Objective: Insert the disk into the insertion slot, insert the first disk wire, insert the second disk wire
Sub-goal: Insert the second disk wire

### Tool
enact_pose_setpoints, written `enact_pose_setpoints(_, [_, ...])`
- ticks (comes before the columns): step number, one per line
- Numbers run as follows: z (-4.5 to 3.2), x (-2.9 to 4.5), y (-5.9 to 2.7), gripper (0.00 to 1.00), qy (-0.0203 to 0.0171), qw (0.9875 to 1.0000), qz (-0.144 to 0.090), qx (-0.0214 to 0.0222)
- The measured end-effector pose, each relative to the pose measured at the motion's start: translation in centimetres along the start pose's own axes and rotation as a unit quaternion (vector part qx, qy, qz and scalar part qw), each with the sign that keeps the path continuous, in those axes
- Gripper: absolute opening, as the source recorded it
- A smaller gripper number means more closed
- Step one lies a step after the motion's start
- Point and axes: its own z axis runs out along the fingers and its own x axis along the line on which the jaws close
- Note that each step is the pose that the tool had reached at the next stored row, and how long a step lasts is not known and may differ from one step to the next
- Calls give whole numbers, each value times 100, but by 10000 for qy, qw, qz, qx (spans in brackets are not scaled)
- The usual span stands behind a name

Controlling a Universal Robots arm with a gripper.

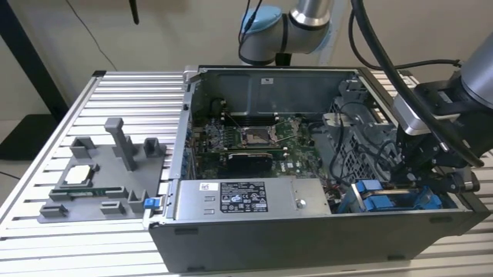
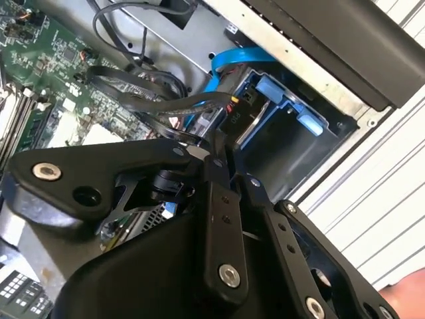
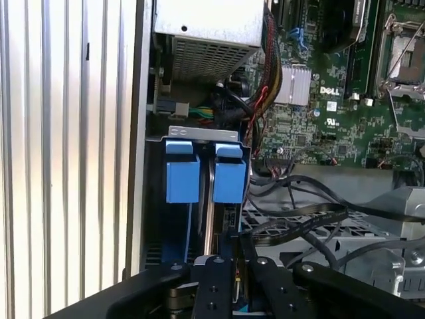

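Disk [image 3: 211,199] sits edge-up in the insertion slot [image 3: 174,133], blue carrier tabs showing at the bay's mouth in the first wrist view, near the case's front corner. Closest in, the gripper [image 3: 234,256] hangs right over the disk's connector end, its jaws drawn close together at the tips and seemingly nipping something small with a yellow-and-black lead. I judge that to be a wire plug, though what exactly is pinched I cannot tell. Doing this well means keeping the plug square to the socket, pressing straight along the disk, and steering the black cables [image 3: 299,219] aside. Beyond them lie the motherboard [image 3: 319,93] and power supply [image 3: 206,33]. In the exterior view the gripper [image 1: 419,173] covers the bay, so the socket itself and whether the disk is fully seated stay hidden.
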Motion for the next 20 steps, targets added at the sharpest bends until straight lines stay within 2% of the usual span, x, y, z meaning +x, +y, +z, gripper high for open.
enact_pose_setpoints(4, [17,-4,-5,0,0,10000,-63,45])
enact_pose_setpoints(20, [48,-7,-13,0,14,10000,-52,52])
